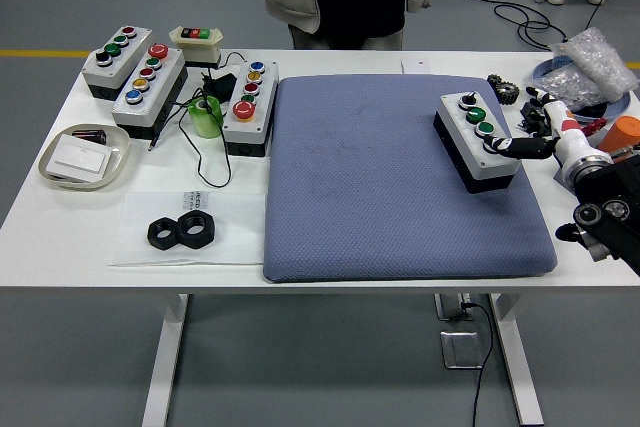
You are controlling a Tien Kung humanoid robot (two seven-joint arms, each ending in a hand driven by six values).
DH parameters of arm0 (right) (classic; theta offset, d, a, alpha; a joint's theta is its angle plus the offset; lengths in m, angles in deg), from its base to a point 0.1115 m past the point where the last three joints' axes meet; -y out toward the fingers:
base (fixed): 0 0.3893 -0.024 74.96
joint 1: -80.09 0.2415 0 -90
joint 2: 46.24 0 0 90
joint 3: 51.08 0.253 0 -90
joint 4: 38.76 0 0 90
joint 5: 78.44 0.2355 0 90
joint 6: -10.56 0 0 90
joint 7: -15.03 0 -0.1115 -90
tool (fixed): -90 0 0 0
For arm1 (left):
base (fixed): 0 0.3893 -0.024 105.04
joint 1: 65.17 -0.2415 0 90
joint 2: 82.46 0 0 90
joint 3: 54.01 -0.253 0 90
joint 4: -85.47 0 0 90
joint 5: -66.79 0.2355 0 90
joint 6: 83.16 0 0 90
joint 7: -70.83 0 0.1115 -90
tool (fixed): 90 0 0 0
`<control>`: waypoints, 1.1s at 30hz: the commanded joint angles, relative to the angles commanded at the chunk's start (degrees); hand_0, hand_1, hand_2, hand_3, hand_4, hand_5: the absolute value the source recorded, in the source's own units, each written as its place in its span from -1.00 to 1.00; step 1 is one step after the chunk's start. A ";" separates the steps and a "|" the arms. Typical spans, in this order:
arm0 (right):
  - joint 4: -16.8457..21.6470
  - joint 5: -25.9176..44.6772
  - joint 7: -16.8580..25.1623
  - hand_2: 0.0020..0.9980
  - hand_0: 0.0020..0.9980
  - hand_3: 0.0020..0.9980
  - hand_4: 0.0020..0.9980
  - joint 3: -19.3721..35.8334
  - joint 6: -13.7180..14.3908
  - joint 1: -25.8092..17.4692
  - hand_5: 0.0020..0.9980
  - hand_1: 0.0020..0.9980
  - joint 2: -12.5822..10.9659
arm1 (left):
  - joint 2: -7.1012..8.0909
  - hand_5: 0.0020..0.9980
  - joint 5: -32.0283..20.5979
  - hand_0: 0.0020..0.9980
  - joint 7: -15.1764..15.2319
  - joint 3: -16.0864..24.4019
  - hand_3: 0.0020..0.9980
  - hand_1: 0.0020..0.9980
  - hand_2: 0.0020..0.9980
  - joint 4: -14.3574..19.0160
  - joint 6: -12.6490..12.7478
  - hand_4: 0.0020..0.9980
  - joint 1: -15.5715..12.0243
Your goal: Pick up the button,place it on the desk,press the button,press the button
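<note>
On blue mat (380,197), right hand (535,142), fingers (508,145) extended, 1 touching button box (478,140) near end, nothing gripped

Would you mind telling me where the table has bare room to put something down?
Most of the blue mat is bare, left of the button box under the right hand. The white table at the near-left corner is free too. The far-left corner is crowded with button boxes.

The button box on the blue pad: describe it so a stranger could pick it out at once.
Start at the large blue quilted pad covering the white table's middle and right. Near its right edge lies a grey-topped, black-based button box, with the robot's right hand at its near end. It is the only box on the pad; the other boxes sit left of it.
</note>
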 joint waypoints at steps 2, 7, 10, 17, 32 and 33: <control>-0.49 -1.79 -0.03 1.00 1.00 1.00 0.78 -0.32 -0.12 0.22 -0.75 0.86 0.30 | 0.00 1.00 0.05 0.50 -0.02 0.02 0.55 0.57 0.72 0.01 -0.01 0.10 -0.02; -2.14 -0.12 0.09 1.00 1.00 1.00 0.79 -0.40 -0.48 0.53 -0.73 0.86 1.92 | 0.02 1.00 0.12 0.50 -0.08 0.02 0.55 0.57 0.72 0.05 -0.04 0.09 -0.01; -2.08 0.74 0.03 1.00 1.00 1.00 0.79 0.09 -0.49 0.47 -0.73 0.86 2.38 | 0.03 1.00 -0.24 0.50 0.04 -0.22 0.55 0.57 0.72 0.05 0.01 0.09 0.11; -3.51 1.09 -0.60 1.00 1.00 1.00 0.80 0.25 -0.43 1.41 -0.69 0.85 4.22 | 0.04 1.00 -0.87 0.50 0.22 -0.59 0.55 0.57 0.72 0.08 0.07 0.10 0.34; -14.18 0.70 -3.78 1.00 1.00 1.00 0.80 -2.72 -2.64 5.35 -0.68 0.84 10.24 | 0.04 1.00 -1.23 0.50 0.33 -0.75 0.55 0.57 0.71 0.13 0.12 0.09 0.46; -14.82 0.77 -3.95 1.00 1.00 1.00 0.80 -2.83 -2.81 5.63 -0.68 0.84 10.58 | 0.05 1.00 -1.26 0.50 0.34 -0.77 0.55 0.57 0.71 0.14 0.13 0.09 0.48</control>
